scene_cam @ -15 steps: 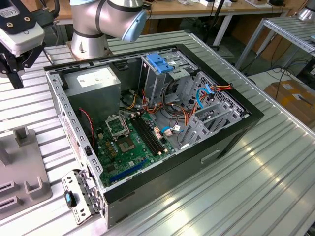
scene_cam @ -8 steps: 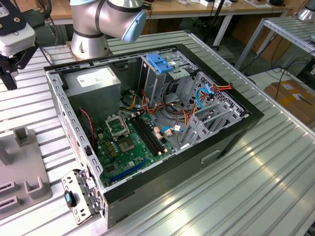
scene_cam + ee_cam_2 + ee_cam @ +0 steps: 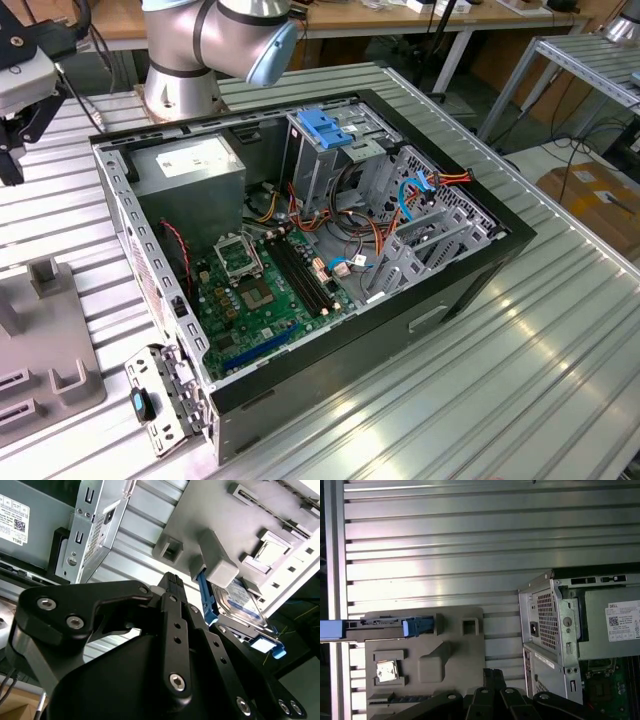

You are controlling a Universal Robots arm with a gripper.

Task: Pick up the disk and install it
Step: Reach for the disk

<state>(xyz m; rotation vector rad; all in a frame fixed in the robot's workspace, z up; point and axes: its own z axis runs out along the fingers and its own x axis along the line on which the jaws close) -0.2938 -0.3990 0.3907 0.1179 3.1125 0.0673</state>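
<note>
The disk [image 3: 241,606] stands on edge in a slot of a grey fixture block [image 3: 225,525], with blue plastic rails along its sides. In the first wrist view the disk [image 3: 377,625] shows edge-on as a thin grey bar with a blue end piece at the rim of the fixture block [image 3: 455,665]. My gripper [image 3: 171,580] has its black fingers closed together with nothing between them. It hovers over the fixture, a short way from the disk and not touching it. In the first wrist view the gripper [image 3: 493,674] points at the block's near edge.
The open computer case [image 3: 470,290] lies on the ribbed metal table [image 3: 520,400], beside the fixture block [image 3: 45,350]. Inside it are a grey power-supply box [image 3: 190,165], a metal cage with a blue handle [image 3: 325,128], a green motherboard [image 3: 260,290] and loose cables.
</note>
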